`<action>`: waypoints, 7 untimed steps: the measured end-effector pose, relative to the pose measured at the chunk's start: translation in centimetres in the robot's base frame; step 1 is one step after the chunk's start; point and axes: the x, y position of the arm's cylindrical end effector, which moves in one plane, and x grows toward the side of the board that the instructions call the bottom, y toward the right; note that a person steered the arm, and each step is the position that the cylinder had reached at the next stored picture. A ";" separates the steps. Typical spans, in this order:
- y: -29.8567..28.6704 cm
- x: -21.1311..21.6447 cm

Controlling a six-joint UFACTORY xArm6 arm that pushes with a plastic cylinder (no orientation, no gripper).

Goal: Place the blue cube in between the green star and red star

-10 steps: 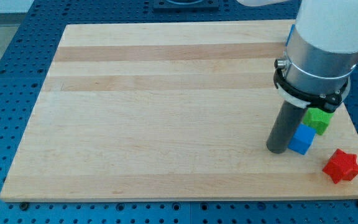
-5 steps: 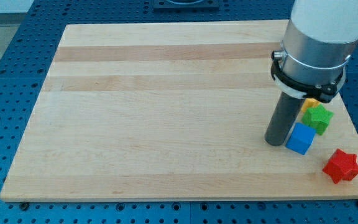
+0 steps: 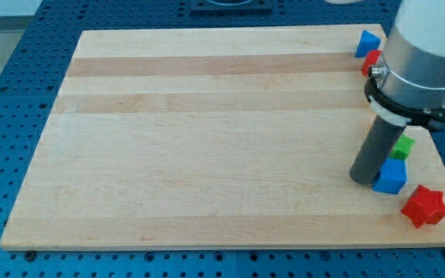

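Observation:
The blue cube [image 3: 392, 176] lies near the board's right edge, low in the view. My tip [image 3: 363, 179] touches its left side. The green star [image 3: 402, 147] sits just above the cube, mostly hidden behind the rod. The red star [image 3: 424, 206] lies below and to the right of the cube, a small gap apart, near the board's bottom right corner.
A blue block [image 3: 368, 42] and a red block [image 3: 372, 60] sit at the board's top right, the red one partly hidden by the arm's body. The wooden board [image 3: 207, 139] rests on a blue perforated table.
My tip has moved right, pushing the blue cube right and slightly down, closer to the red star. The arm now covers most of the green star and uncovers the top right blocks.

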 end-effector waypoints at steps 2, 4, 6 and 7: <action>0.1 0.0; 0.4 0.0; 0.9 0.0; 1.1 0.0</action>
